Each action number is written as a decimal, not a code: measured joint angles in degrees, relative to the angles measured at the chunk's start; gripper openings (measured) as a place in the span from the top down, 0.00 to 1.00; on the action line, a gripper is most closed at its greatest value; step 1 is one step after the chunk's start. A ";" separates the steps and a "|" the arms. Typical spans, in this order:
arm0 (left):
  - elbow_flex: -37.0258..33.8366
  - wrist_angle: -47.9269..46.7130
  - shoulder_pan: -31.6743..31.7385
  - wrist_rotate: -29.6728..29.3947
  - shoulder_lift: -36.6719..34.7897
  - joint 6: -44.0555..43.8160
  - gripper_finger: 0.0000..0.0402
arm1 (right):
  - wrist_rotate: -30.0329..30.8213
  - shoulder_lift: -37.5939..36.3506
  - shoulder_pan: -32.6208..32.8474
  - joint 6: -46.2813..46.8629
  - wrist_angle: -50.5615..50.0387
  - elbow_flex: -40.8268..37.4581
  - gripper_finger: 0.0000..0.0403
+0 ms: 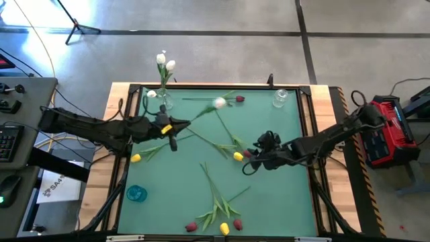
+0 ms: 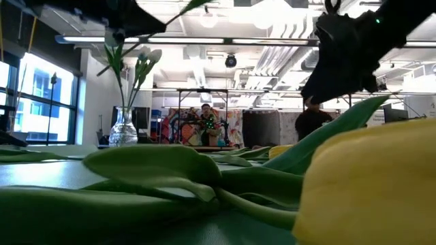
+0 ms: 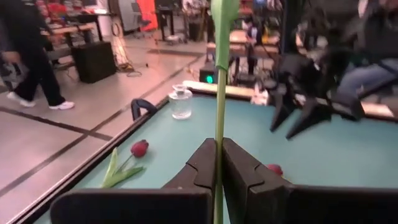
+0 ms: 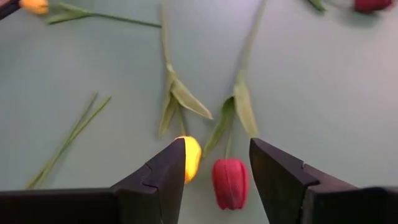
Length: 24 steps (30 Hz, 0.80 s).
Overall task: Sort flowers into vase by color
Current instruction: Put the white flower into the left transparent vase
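Pressed together on a thin green stem, the fingers [image 3: 199, 168] of the left gripper [image 1: 168, 128] pinched a white tulip [image 1: 219, 103], whose stem ran up between them in the left wrist view and whose head hung over the far middle of the green table [image 1: 282, 202] in the high view. Spread apart, the fingers [image 4: 158, 174] of the right gripper [image 1: 259, 149] hovered low over a dark red tulip [image 4: 229, 182] and a yellow tulip [image 4: 190, 157] that lay side by side on the mat, holding nothing; the red head sat in the gap between them and the yellow one lay against the inner edge of one finger.

Near the far left corner stood a glass vase [image 1: 163, 101] with white tulips [image 1: 165, 62] in it. An empty glass vase [image 1: 280, 98] stood near the far right corner, with another dark red tulip [image 1: 240, 99] lying between the two. A blue vase [image 1: 136, 193] stood at the near left. Another yellow tulip [image 1: 136, 158] lay beside the left arm, and a cluster of red and yellow tulips [image 1: 218, 218] lay at the near edge.

A person [image 3: 31, 56] walked on the floor beyond the table.
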 joint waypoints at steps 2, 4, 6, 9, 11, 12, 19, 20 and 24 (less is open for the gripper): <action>-2.59 2.08 0.72 -0.02 -2.27 -1.12 1.00 | 0.37 0.00 0.00 -3.27 5.44 -2.06 0.58; -4.35 3.59 1.63 -0.02 -4.11 -1.96 1.00 | 2.32 0.00 -0.01 -5.56 9.64 -3.69 0.58; -5.54 4.18 2.61 -0.02 -5.80 -2.70 1.00 | 4.55 0.00 -0.07 -8.14 14.16 -4.84 0.58; -6.66 4.13 4.18 -0.02 -7.70 -3.98 1.00 | 6.19 0.00 -0.63 -11.89 19.06 -6.08 0.58; -7.33 4.05 5.19 -0.02 -8.76 -5.07 1.00 | 6.24 0.00 -1.26 -14.05 22.49 -6.99 0.58; -7.42 3.85 5.72 -0.04 -9.14 -5.22 1.00 | 6.25 0.00 -1.59 -15.18 24.62 -7.64 0.58; -7.48 4.35 10.92 -0.23 -11.22 -4.75 1.00 | 6.28 0.00 -3.56 -20.39 31.89 -11.27 0.58; -7.48 4.36 11.92 -0.25 -11.51 -4.75 1.00 | 6.28 0.00 -3.93 -20.71 32.45 -11.75 0.58; -7.48 4.87 15.41 -0.26 -12.25 -6.72 1.00 | 6.39 0.00 -5.37 -20.76 33.57 -13.48 0.58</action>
